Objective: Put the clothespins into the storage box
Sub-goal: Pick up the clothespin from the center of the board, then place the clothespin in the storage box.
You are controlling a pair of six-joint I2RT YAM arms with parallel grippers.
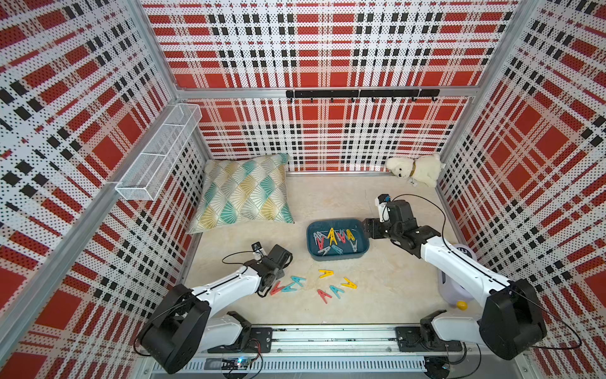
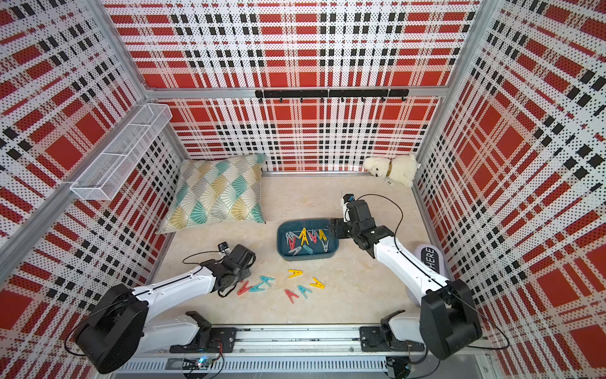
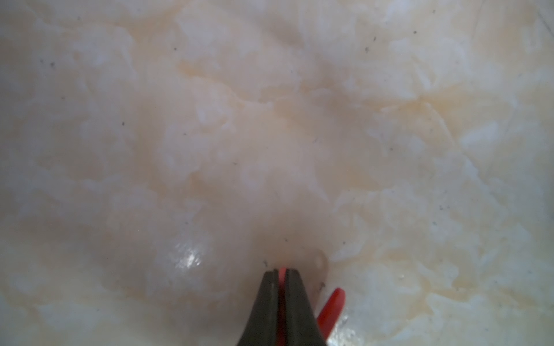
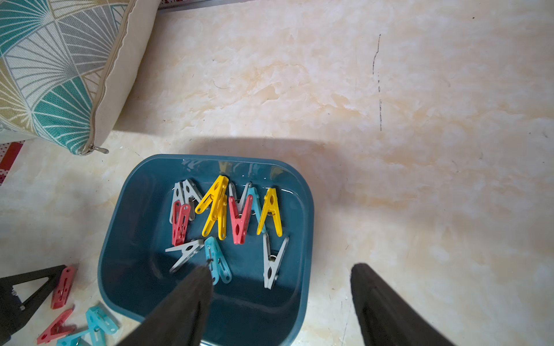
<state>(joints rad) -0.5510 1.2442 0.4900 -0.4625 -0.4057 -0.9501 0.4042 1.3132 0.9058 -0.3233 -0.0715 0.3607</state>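
Table (image 1: 387, 295): marbled, smooth. Storage box (image 1: 337, 257) mid-table, approx. a dozen clothespins (image 1: 333, 238) inside. Several more lie loose in front of it, nr left arm. Right hand (image 4: 281, 268): jaws wide apart, empty, above box edge. Left hand (image 3: 281, 271): closed tight on a red clothespin (image 3: 332, 308), low at table, one leg sticking out. Handling est.: light, stiff plastic, slick, spring-loaded. Best hold across flat sides nr spring, not the splayed legs.

Both top views look down from high on the whole table (image 1: 377, 203). Wrist cameras sit close; the right shares the storage box (image 4: 141, 269).
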